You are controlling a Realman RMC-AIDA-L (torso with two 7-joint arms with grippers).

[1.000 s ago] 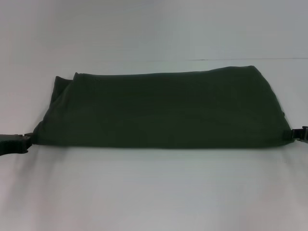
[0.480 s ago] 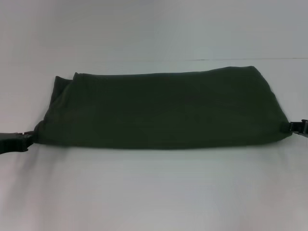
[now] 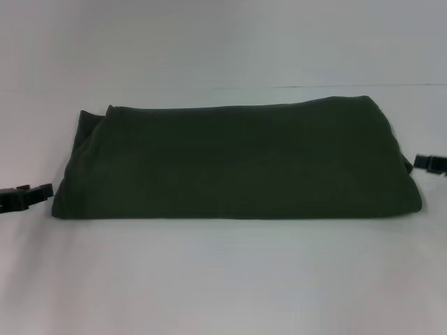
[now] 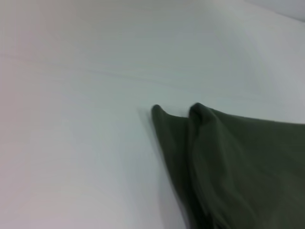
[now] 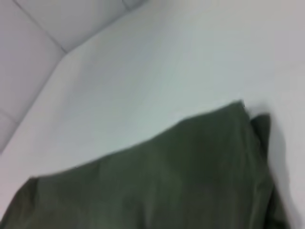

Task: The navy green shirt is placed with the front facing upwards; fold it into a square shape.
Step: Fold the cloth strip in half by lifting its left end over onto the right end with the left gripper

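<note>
White tabletop (image 3: 223, 279) carries the navy green shirt (image 3: 237, 160), folded into a wide band. My left gripper (image 3: 31, 195) sits just beside its left end, my right gripper (image 3: 429, 164) beside its right; both hold nothing, their opening unclear.

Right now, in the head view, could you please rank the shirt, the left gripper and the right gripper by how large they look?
1. The navy green shirt, by far the largest.
2. The left gripper.
3. The right gripper. Both grippers are cut off by the frame edges, so their order is unsure.

Head view above; wrist views close on shirt (image 3: 237, 160) corners (opposite ends).
</note>
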